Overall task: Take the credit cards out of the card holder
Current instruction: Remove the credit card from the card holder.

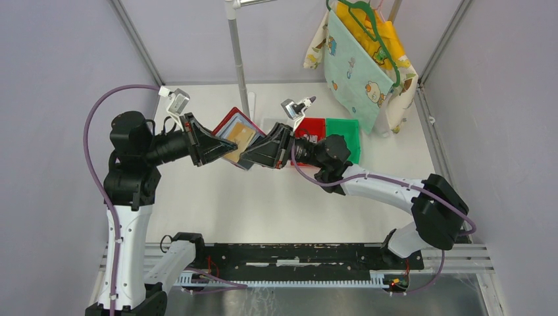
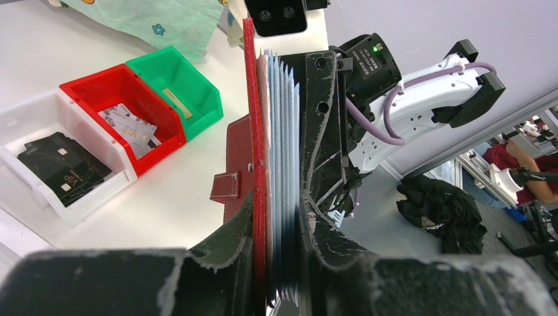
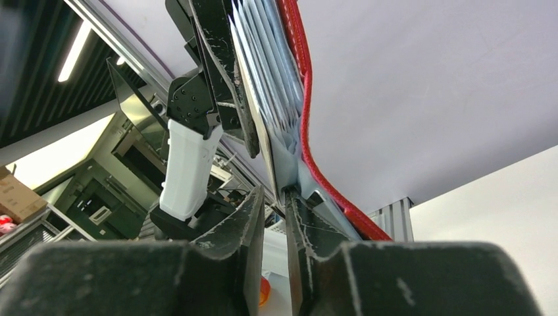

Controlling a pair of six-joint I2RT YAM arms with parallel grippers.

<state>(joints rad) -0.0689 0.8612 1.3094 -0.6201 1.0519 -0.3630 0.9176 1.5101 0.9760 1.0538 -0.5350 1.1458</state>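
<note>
The dark red card holder (image 1: 229,121) is held up above the table, open, with a tan credit card (image 1: 241,136) showing in a sleeve. My left gripper (image 1: 220,146) is shut on its red cover (image 2: 251,99) and the stack of clear sleeves (image 2: 281,131); the closing tab (image 2: 229,185) hangs to the left. My right gripper (image 1: 254,157) is at the holder's opposite edge. In the right wrist view its jaws (image 3: 274,197) stand a narrow gap apart, with a thin sleeve or card edge (image 3: 283,172) reaching between the tips. The red cover (image 3: 304,99) curves off to the right.
Three bins stand behind the grippers: a white one (image 2: 39,108) with black cards, a red one (image 1: 316,124) with silver cards, and a green one (image 1: 347,129). A metal pole (image 1: 239,59) and a hanging cloth bag (image 1: 364,62) are at the back.
</note>
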